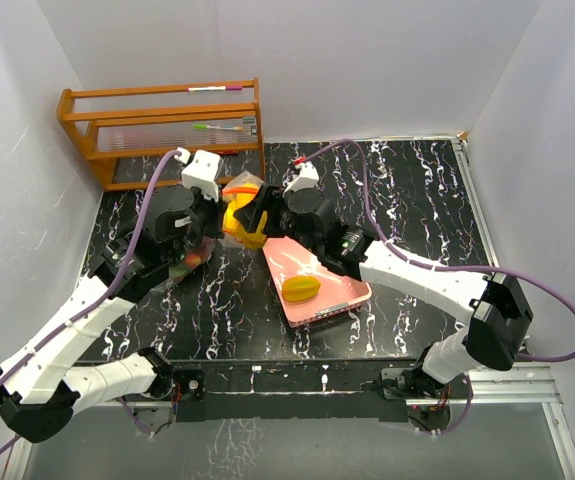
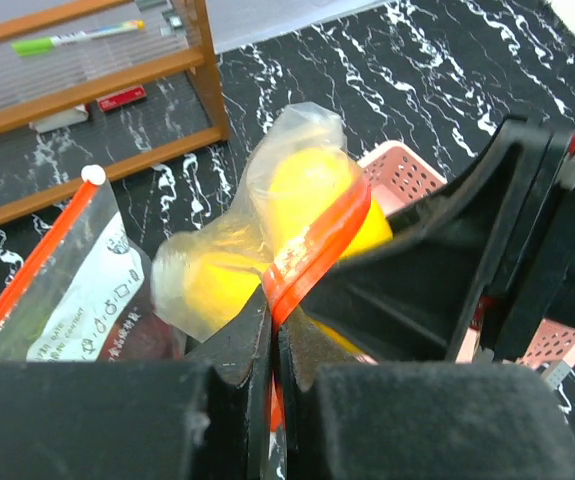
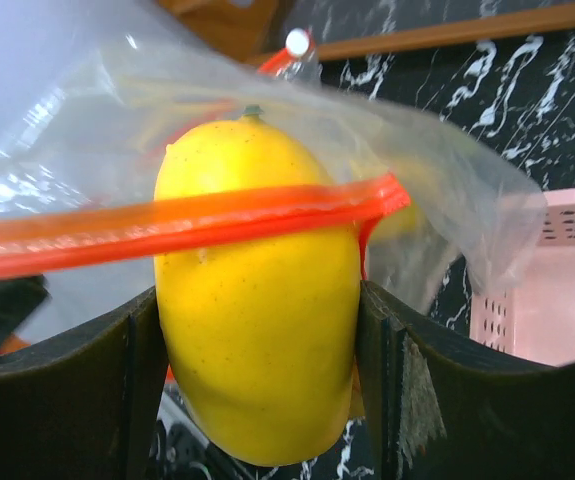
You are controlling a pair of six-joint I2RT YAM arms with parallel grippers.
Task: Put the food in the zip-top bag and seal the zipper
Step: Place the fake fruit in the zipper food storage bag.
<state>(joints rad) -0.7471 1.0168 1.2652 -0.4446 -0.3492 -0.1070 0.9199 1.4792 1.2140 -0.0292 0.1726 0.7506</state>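
Observation:
My left gripper [image 1: 225, 213] [image 2: 275, 322] is shut on the orange zipper strip [image 2: 317, 250] of the clear zip-top bag [image 1: 239, 188] [image 2: 217, 265] and holds its mouth up off the table. My right gripper [image 1: 259, 215] [image 3: 259, 310] is shut on a yellow mango [image 1: 242, 224] [image 3: 257, 330], which sits at the bag's mouth, partly under the plastic, with the zipper strip [image 3: 167, 225] across it. A yellow piece [image 1: 196, 258] shows through the bag's lower part. A yellow-orange star fruit lies in the pink basket [image 1: 355, 297].
A wooden rack [image 1: 162, 125] [image 2: 87, 90] with pens stands at the back left. The pink basket [image 2: 407, 172] [image 3: 552, 310] lies just right of the bag. White walls close in the left, back and right sides of the black marbled table [image 1: 417, 200].

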